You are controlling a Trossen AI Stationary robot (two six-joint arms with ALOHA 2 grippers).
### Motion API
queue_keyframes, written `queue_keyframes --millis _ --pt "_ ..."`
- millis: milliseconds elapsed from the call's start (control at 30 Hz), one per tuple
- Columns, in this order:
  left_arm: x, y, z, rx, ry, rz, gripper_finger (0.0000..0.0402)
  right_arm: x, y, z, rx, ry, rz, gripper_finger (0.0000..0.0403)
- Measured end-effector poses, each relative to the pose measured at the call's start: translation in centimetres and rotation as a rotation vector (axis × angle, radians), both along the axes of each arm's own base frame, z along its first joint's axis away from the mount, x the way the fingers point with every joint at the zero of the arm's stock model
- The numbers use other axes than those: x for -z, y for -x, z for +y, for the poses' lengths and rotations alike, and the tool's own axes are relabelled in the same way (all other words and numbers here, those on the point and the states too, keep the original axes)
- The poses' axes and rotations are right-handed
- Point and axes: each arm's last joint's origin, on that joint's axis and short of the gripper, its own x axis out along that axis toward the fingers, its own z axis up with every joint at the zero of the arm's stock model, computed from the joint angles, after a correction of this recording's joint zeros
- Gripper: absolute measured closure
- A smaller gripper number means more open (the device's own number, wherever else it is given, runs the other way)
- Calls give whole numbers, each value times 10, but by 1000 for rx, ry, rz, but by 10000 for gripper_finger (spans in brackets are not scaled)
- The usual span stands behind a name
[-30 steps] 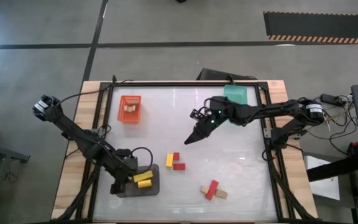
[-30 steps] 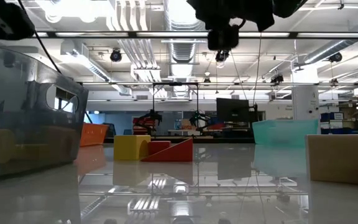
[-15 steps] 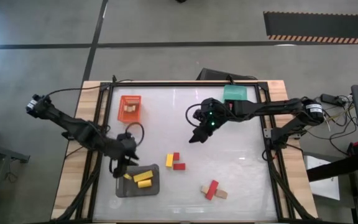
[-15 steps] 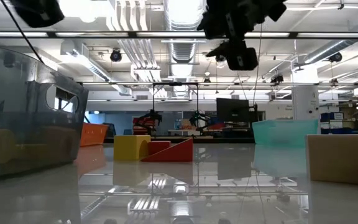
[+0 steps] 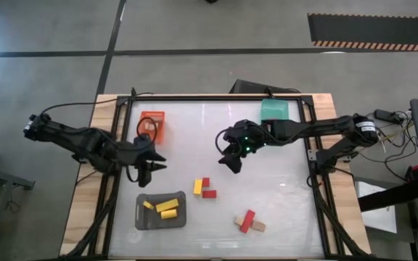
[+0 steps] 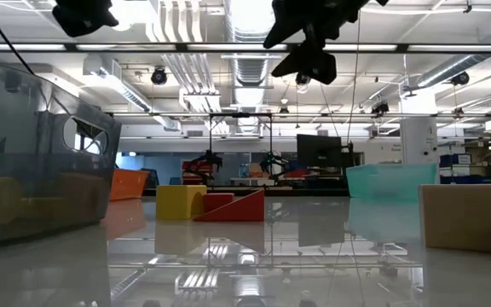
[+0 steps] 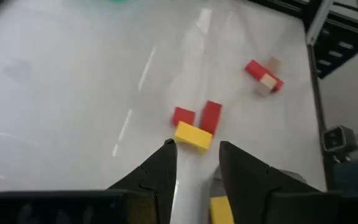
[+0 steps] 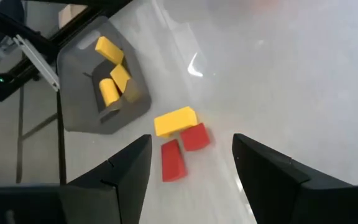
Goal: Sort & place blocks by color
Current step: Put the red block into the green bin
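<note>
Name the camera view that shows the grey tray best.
The high view: the whole grey tray shows from above, with three yellow blocks inside. The right wrist view shows it whole but slanted. The low view shows only one translucent wall. The left wrist view shows almost nothing of it.

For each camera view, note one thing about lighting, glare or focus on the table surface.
High view: a pale sheen runs across the white table. Low view: the glossy top mirrors the ceiling lights, and the near grey tray looms soft and large. Left wrist view: bright streaks of glare cross the surface beyond the left gripper. Right wrist view: a small glare patch beyond the right gripper.
</note>
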Motion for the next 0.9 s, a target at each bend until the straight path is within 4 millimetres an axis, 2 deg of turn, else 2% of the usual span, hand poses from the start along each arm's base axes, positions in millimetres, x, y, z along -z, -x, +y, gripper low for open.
queue_keyframes --millis 200,400,600,800,900 --pt "0 0 3 13 -99 -8 297 4 -19 12 -50 54 20 188" --pt "1 -2 4 -14 -129 -8 297 17 -41 27 -175 238 67 188" --pt "1 -3 3 -14 -129 -4 297 42 -54 40 -231 336 130 188" --pt "5 -4 3 -4 -145 9 297 75 -67 45 -224 318 203 186" --pt "9 -4 3 4 -158 22 297 88 -74 46 -224 312 239 172"
